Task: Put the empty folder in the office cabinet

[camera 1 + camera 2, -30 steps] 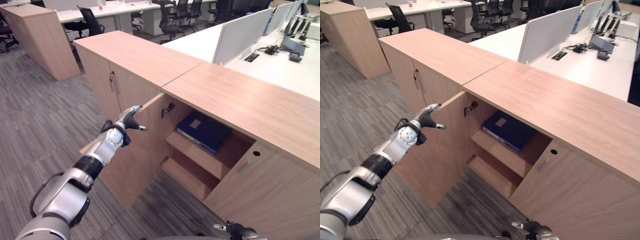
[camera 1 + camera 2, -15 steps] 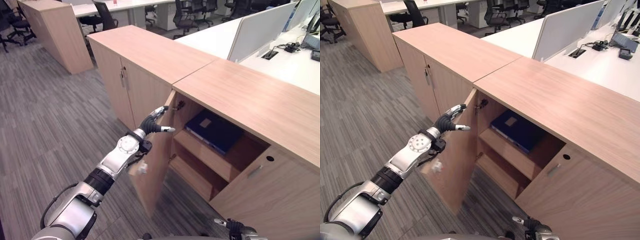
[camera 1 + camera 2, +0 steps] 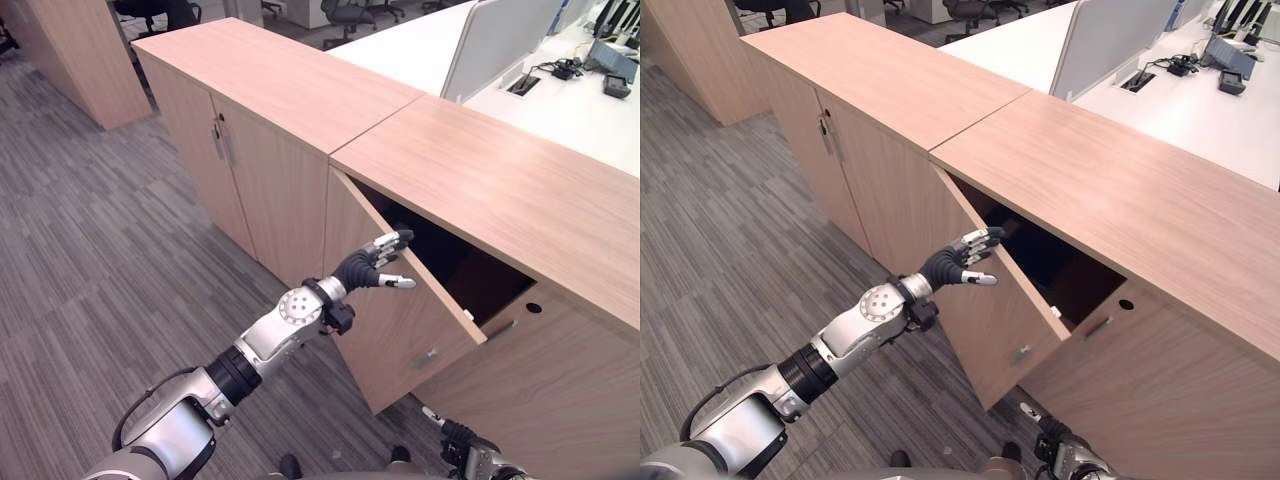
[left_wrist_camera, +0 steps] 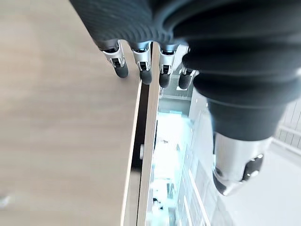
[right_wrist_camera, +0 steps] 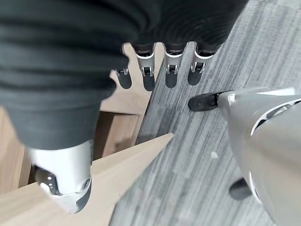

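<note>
Left eye view first, starting leftmost with the closed neighbouring cabinet [image 3: 260, 85]. Moving right to the left hand [image 3: 372, 265]: reaching over the top edge of the cabinet door [image 3: 400, 325], fingers [image 4: 143, 70] straight and slightly apart, clamping on nothing. Hanging partly ajar, leaving a dark wedge of compartment [image 3: 450, 262] under the office cabinet [image 3: 500, 190] top. Judging the folder to be lying inside that shadow, though not being able to tell for certain; neither hand carrying it. Reaching the right hand [image 5: 148, 77] low at the right, fingers relaxed and empty. Reckoning the placing done, with only closing the door fully remaining. Finding no legible labels or writing anywhere.
</note>
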Robot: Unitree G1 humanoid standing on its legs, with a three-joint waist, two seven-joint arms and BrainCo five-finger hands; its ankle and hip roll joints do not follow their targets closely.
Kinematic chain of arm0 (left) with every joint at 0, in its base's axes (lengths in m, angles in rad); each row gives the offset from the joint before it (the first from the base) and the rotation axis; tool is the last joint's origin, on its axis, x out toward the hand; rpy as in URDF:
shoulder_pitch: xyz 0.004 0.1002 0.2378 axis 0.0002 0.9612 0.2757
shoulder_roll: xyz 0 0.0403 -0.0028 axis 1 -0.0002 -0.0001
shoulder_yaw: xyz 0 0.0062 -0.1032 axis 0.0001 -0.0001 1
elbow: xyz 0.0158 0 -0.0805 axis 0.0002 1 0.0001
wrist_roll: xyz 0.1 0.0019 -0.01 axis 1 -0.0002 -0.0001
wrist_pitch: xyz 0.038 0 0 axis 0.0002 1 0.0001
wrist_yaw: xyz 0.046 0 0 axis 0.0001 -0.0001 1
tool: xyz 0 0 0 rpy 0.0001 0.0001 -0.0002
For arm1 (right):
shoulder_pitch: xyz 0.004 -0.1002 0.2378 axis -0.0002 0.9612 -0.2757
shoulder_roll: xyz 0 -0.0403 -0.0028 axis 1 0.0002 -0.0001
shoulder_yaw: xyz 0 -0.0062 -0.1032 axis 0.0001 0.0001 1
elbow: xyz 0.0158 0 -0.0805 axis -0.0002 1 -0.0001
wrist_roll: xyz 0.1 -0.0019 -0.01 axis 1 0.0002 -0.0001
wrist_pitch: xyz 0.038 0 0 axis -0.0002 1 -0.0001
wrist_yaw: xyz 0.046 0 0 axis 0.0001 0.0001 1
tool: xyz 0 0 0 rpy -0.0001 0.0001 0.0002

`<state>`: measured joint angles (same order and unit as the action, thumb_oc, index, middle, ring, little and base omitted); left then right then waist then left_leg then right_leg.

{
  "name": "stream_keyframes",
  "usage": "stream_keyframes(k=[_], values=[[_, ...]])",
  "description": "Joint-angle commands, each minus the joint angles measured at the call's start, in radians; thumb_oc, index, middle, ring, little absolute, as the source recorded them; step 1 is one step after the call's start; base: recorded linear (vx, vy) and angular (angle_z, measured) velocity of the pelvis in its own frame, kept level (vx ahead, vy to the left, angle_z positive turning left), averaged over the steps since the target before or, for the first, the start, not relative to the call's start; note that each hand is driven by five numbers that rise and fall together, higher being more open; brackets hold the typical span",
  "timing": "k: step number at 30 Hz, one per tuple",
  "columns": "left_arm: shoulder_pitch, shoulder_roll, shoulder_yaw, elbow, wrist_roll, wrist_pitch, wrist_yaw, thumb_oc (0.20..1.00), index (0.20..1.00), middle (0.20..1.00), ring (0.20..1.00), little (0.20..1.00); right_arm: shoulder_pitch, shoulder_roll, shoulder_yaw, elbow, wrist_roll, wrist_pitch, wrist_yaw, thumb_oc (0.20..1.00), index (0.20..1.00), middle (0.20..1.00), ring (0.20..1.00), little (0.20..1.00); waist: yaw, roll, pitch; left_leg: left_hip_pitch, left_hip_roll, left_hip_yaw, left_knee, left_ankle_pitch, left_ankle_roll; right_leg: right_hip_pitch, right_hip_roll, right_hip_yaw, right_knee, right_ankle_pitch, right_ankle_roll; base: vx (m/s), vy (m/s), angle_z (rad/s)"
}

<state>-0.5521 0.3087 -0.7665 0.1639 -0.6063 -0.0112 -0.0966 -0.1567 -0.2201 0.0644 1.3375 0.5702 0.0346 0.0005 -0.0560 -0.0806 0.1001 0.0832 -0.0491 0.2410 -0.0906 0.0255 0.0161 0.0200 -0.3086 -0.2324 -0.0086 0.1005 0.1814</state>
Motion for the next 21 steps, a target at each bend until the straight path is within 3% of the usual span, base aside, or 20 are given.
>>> stream_keyframes(k=[1,7,8,9,11,21], values=[[0.022,-0.112,-0.063,-0.002,-0.041,0.008,-0.043,1.0,1.0,1.0,1.0,1.0,-0.027,-0.003,0.002,0.05,0.064,-0.017,-0.009,1.0,1.0,1.0,1.0,1.0,-0.012,0.036,-0.019,0.025,-0.04,-0.09,0.003,-0.147,0.045,-0.017,-0.031,0.013,0.001,0.088,0.075,0.0,0.0,0.0],[0.03,-0.109,-0.07,0.01,-0.036,0.01,-0.036,1.0,1.0,1.0,1.0,1.0,0.001,0.027,0.039,0.026,0.052,-0.016,-0.019,1.0,1.0,1.0,1.0,1.0,-0.019,0.035,-0.019,0.023,-0.039,-0.085,0.003,-0.146,0.043,-0.023,-0.027,0.023,0.001,0.09,0.073,0.0,0.0,-0.01],[0.034,-0.105,-0.071,0.014,-0.032,0.017,-0.036,1.0,1.0,1.0,1.0,1.0,0.007,0.039,0.101,0.056,-0.067,0.011,-0.006,1.0,1.0,1.0,1.0,1.0,-0.017,0.036,-0.013,0.028,-0.037,-0.083,0.003,-0.146,0.042,-0.02,-0.026,0.023,0.003,0.087,0.071,-0.01,0.003,-0.04],[0.034,-0.104,-0.071,0.013,-0.032,0.017,-0.036,1.0,1.0,1.0,1.0,1.0,0.006,0.04,0.101,0.056,-0.068,0.011,-0.005,1.0,1.0,1.0,1.0,1.0,-0.017,0.034,-0.015,0.024,-0.039,-0.083,0.003,-0.144,0.043,-0.024,-0.027,0.024,0.002,0.09,0.071,-0.02,-0.006,-0.05],[0.007,-0.112,-0.081,0.011,0.0,0.05,-0.079,1.0,1.0,1.0,1.0,1.0,0.019,0.059,0.258,0.208,-0.494,0.104,0.081,1.0,1.0,1.0,1.0,1.0,-0.001,0.03,-0.018,0.021,-0.039,-0.089,0.003,-0.147,0.046,-0.015,-0.031,0.009,-0.005,0.083,0.068,0.0,-0.021,-0.07],[-0.009,-0.109,-0.053,0.0,0.068,0.046,-0.093,1.0,1.0,1.0,1.0,1.0,0.056,0.083,0.235,0.186,-0.449,0.096,0.075,1.0,1.0,1.0,1.0,1.0,-0.01,0.032,-0.015,0.019,-0.039,-0.089,0.003,-0.148,0.048,-0.016,-0.03,0.011,-0.009,0.076,0.065,0.0,0.001,0.01]])
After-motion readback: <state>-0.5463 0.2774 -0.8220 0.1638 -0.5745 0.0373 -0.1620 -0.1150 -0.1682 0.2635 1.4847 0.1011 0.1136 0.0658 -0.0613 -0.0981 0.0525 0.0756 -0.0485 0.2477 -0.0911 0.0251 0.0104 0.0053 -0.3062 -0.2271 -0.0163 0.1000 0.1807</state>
